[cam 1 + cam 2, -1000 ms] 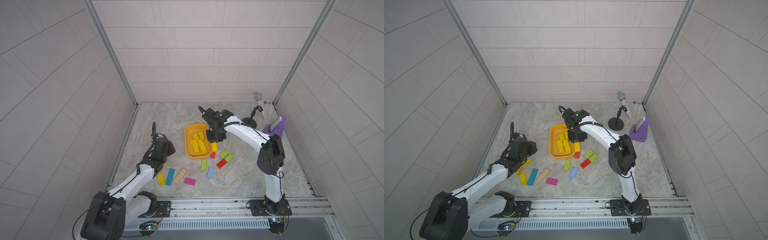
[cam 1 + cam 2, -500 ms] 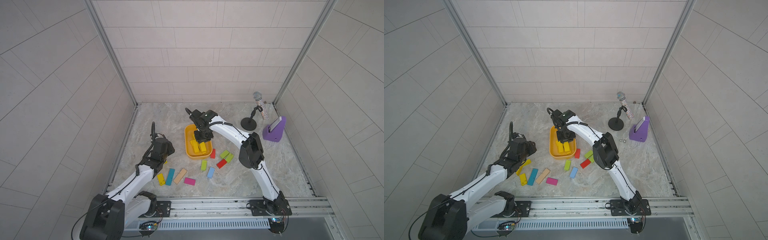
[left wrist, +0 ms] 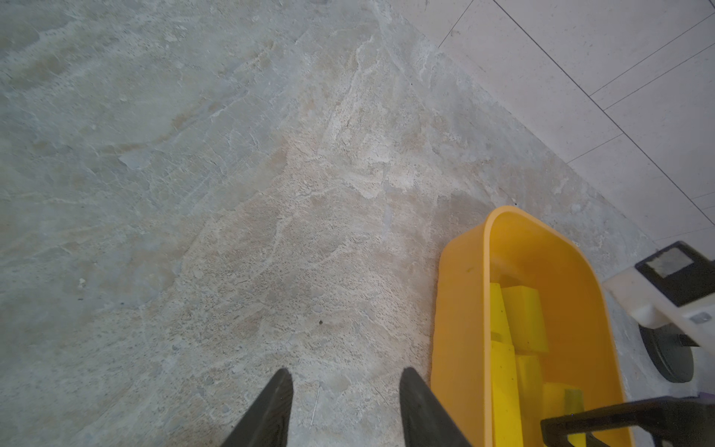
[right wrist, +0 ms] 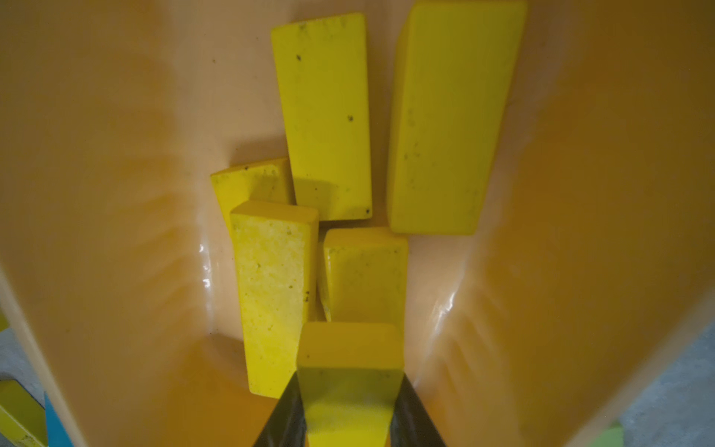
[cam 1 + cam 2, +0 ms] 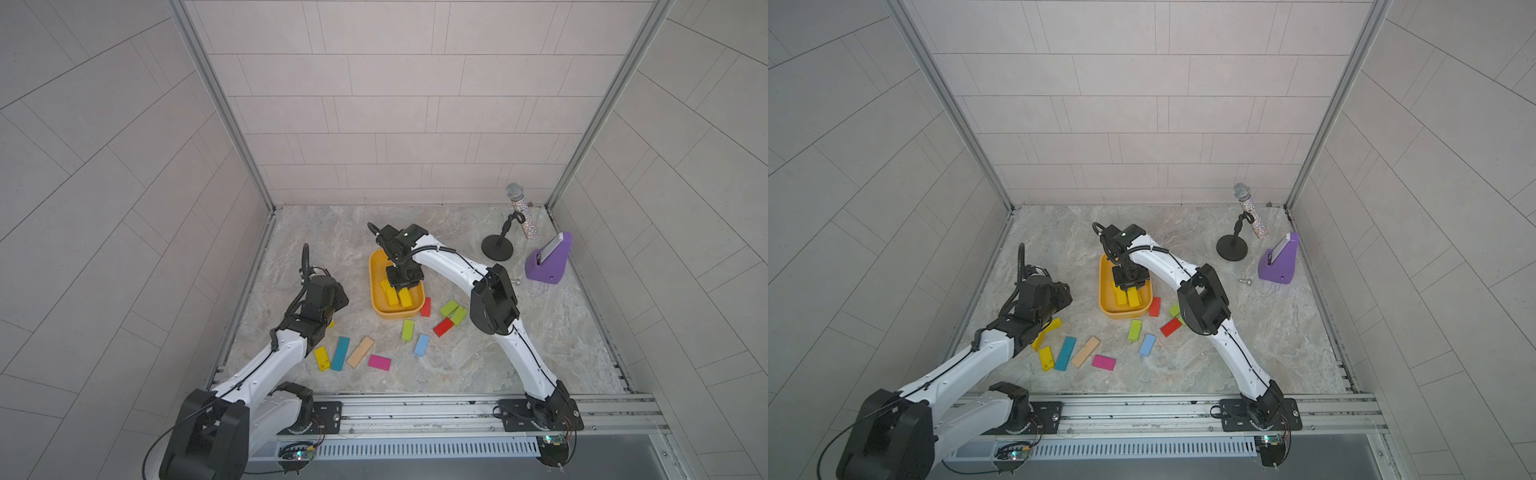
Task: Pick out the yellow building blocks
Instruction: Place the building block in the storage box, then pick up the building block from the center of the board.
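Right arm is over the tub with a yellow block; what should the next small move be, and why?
Probably open the right jaws. They are shut on a yellow block, held between the walls of the orange-yellow tub, just above other yellow blocks lying on its floor, so letting go should drop it in with them.

A glittery microphone [image 5: 519, 206] on a black round-based stand [image 5: 497, 248] sits at one o'clock on the marbled tabletop [image 5: 540, 353], a purple wedge-shaped phone holder [image 5: 549, 268] at two, a teal block [image 5: 340, 353], tan block [image 5: 360, 351] and magenta block [image 5: 379, 362] at seven.
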You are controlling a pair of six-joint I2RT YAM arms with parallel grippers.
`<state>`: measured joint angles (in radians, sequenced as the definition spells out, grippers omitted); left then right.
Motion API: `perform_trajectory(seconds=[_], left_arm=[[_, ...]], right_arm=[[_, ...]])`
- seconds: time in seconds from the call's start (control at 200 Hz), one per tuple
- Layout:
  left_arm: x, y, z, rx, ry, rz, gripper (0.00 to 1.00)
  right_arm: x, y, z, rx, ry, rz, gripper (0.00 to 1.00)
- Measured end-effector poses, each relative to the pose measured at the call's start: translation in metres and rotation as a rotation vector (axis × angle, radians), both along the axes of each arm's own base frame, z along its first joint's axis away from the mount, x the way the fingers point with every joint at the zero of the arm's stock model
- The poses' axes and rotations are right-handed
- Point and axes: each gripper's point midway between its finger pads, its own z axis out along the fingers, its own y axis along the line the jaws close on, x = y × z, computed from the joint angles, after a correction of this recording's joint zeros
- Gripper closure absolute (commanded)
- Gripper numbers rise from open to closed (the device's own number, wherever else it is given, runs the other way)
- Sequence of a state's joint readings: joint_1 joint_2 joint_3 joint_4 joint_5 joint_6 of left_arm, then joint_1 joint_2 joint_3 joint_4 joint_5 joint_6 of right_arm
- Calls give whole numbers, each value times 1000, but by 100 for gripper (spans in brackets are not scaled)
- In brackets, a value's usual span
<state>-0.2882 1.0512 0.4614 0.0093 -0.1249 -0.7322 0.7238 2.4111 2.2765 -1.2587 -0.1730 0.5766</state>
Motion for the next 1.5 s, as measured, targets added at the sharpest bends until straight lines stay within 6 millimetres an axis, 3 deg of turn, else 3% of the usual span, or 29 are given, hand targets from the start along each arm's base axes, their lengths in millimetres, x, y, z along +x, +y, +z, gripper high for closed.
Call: perform_trajectory(seconds=[0.235,0.38,0.5,0.686,0.811,0.901,1.066,1.251,1.501], left_arm=[[0,3,1,22,-6,4,49],[0,16,0,76,3,18,48],[0,30,2,145,19,3,38],[17,38,37,231,21,-108,36],[33,29,65,332,25,-256,35],[38,24,72,416,60,-370,34],[30,14,59,520,173,-591,33],[9,0,40,578,299,-866,32],[-45,10,-2,682,485,-1064,24]], right_arm=[[3,-2,-1,-19,-12,11,47],[7,1,8,-6,-32,17,44],[9,2,17,8,-48,16,43],[6,0,47,45,-89,15,43],[1,-8,78,84,-134,6,43],[-4,-17,98,112,-167,-10,44],[-7,-41,117,135,-216,-64,44],[-11,-72,115,134,-233,-137,44],[-12,-94,107,125,-232,-194,44]])
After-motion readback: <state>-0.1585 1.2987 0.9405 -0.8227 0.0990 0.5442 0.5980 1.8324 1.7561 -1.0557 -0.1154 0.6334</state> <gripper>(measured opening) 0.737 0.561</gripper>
